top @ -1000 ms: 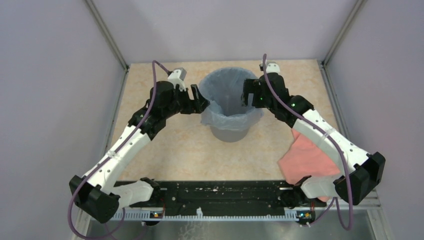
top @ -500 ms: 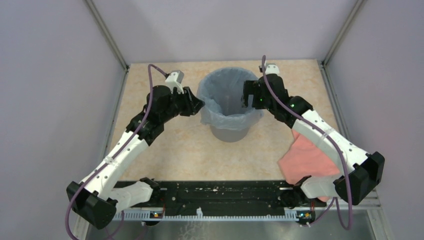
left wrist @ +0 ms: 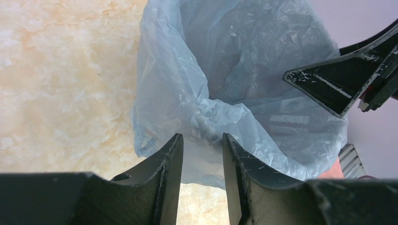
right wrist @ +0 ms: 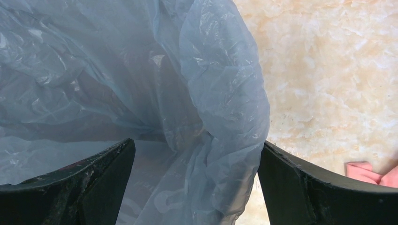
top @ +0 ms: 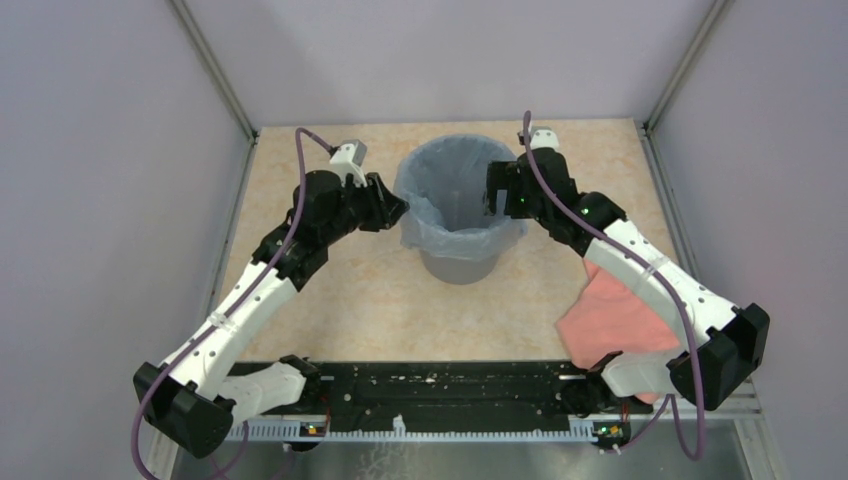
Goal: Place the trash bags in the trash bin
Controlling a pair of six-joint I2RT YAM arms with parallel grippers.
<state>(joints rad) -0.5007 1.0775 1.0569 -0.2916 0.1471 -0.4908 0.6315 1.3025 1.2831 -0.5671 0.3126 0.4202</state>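
The grey trash bin [top: 458,264] stands mid-table with the pale blue trash bag [top: 430,228] lining it, its edge draped over the rim. My left gripper [top: 397,208] is at the bin's left rim. In the left wrist view its jaws [left wrist: 202,140] stand partly closed, a bunched fold of the bag [left wrist: 209,129] right at the tips. Whether they pinch that fold does not show. My right gripper [top: 495,190] hangs over the right rim. It is wide open [right wrist: 196,142] and straddles the bag's draped edge [right wrist: 225,117] without squeezing it.
A salmon-pink cloth [top: 612,318] lies on the table at the right, under the right arm, and its corner [right wrist: 371,171] shows in the right wrist view. Purple walls with metal posts close in the table at the back and both sides.
My left gripper's jaws narrowed from wide open, and the gripper drew back slightly left from over the rim. The right arm has not moved.
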